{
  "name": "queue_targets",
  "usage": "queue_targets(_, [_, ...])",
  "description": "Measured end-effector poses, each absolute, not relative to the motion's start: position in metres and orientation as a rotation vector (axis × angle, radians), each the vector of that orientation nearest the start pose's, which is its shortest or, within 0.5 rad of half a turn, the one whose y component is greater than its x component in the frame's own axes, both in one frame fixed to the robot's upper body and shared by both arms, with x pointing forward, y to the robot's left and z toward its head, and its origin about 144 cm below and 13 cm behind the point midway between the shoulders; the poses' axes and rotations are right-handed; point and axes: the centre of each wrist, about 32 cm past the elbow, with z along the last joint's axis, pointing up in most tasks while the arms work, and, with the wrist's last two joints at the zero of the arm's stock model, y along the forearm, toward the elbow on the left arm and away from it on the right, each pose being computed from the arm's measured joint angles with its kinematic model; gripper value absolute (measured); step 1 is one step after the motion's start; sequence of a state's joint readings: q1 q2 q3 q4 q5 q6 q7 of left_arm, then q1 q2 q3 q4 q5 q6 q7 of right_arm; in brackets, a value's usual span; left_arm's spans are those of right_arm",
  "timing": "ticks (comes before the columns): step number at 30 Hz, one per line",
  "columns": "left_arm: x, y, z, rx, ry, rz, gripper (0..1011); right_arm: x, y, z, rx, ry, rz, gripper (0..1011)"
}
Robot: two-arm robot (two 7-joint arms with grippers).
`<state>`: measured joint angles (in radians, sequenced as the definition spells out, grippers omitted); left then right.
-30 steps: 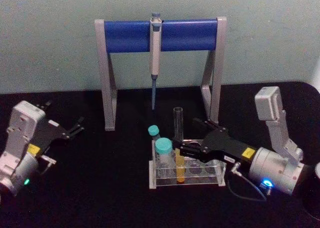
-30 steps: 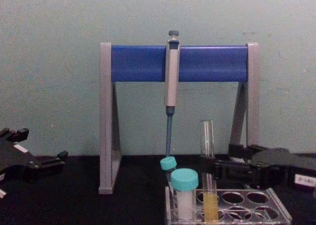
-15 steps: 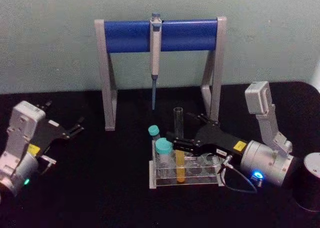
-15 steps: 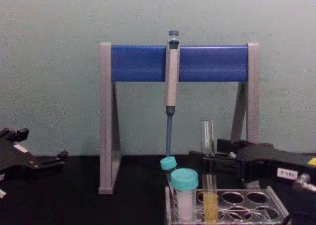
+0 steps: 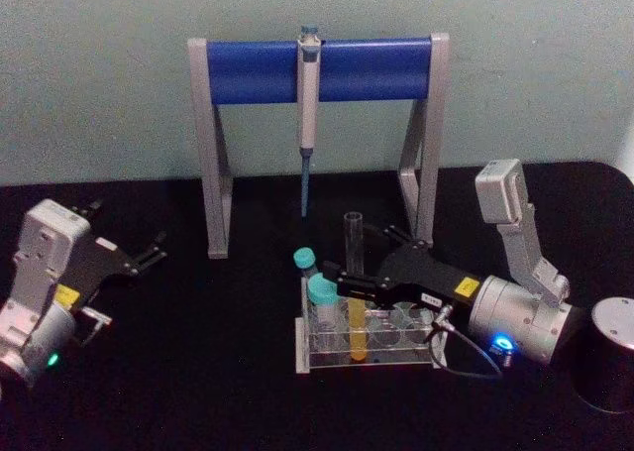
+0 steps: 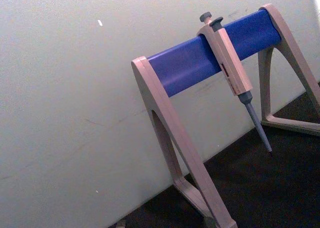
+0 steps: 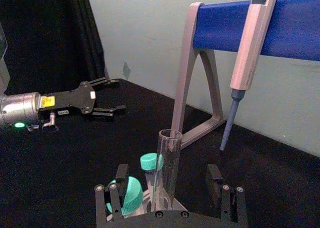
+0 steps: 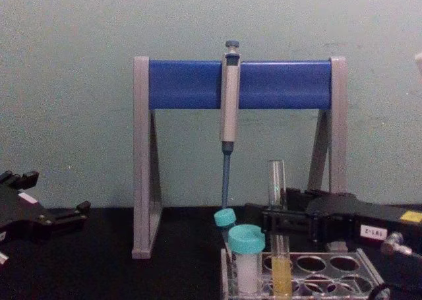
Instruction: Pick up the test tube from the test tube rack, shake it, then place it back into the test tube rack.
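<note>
The test tube [image 5: 352, 243] stands upright in the clear test tube rack [image 5: 428, 358], yellow-orange liquid in its lower part. From the right, my right gripper [image 5: 359, 260] reaches in, open, with one finger on each side of the tube's upper part. In the right wrist view the tube [image 7: 168, 163] rises between the two spread fingers [image 7: 214, 180] with a gap on both sides. The chest view shows the tube [image 8: 277, 181] and the right gripper [image 8: 275, 213] at mid-height of it. My left gripper [image 5: 142, 257] rests open at the far left.
Two teal-capped vials [image 5: 321, 294] stand in the rack just left of the tube. Behind it is the grey-and-blue pipette stand [image 5: 367, 69] with a pipette [image 5: 308, 94] hanging down. A dark cylinder [image 5: 606, 357] stands at the right edge.
My right arm has slid left and a little away from me, so its fingers now reach further past the tube. The tube is still in the rack. The left arm has not moved.
</note>
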<state>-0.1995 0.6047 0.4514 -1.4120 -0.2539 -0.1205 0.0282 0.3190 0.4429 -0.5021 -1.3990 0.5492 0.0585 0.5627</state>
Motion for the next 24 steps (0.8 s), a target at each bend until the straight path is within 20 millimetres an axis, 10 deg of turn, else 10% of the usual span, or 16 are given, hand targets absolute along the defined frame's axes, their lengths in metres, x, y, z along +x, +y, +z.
queue_targets(24, [0.4886,0.3097,1.1398,0.304,-0.285,1.248,1001,0.5193,-0.2391,1.1628,-0.075,0.107,-0.647,970])
